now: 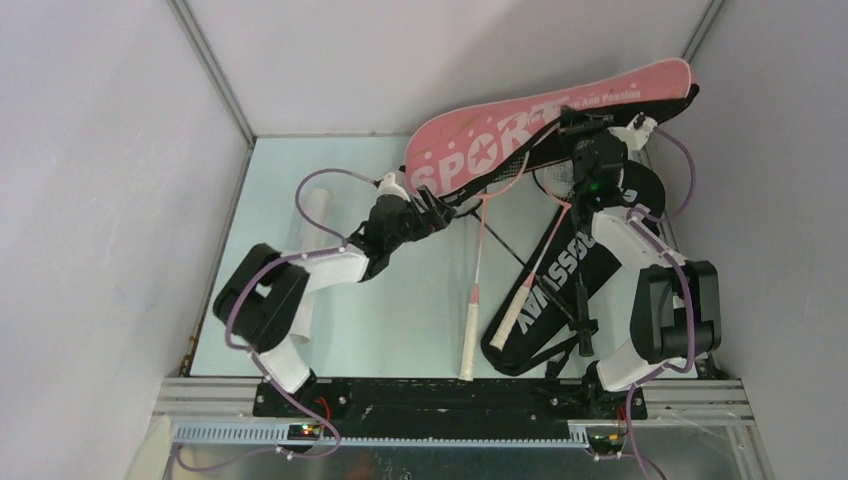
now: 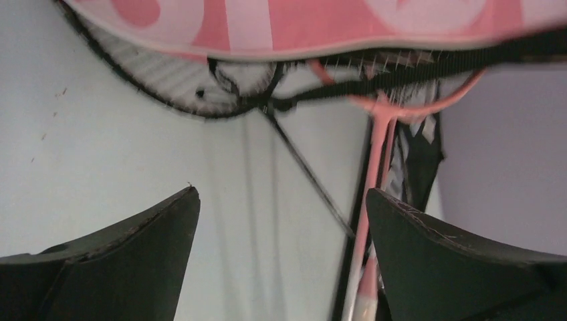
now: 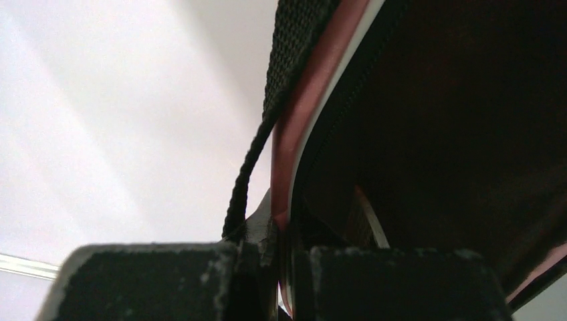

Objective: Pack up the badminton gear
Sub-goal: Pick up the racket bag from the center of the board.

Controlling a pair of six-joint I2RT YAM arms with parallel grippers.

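At nine o'clock on the table (image 1: 400, 320) lies the long translucent white tube (image 1: 322, 215), well apart from everything else. The left gripper (image 1: 445, 208) hangs near the centre with its jaws spread wide and empty, aimed toward one o'clock at the mouth of the pink "SPORT" bag (image 1: 520, 125). One pink racket (image 1: 470, 335) runs from six o'clock up under that bag, and another (image 1: 507, 322) with a pale grip lies slanted beside it across the black "CROSSWAY" bag (image 1: 570, 270) at four o'clock. At one o'clock the right gripper (image 1: 580, 125) is pressed together on the pink bag's rim, with a black strap (image 3: 294, 40) beside it, and it holds the flap raised. The step looks like feeding rackets into the lifted bag. To do it well, the right arm should hold the flap high and steady while the left closes on the pink bag's black edge, clear of the strap. The racket heads are covered by the bag, so how deep they sit is unclear. A third racket, black with a dark grip, can be made out but no shuttlecocks, the left wrist view is blurred, and the right wrist view shows mostly dark lining
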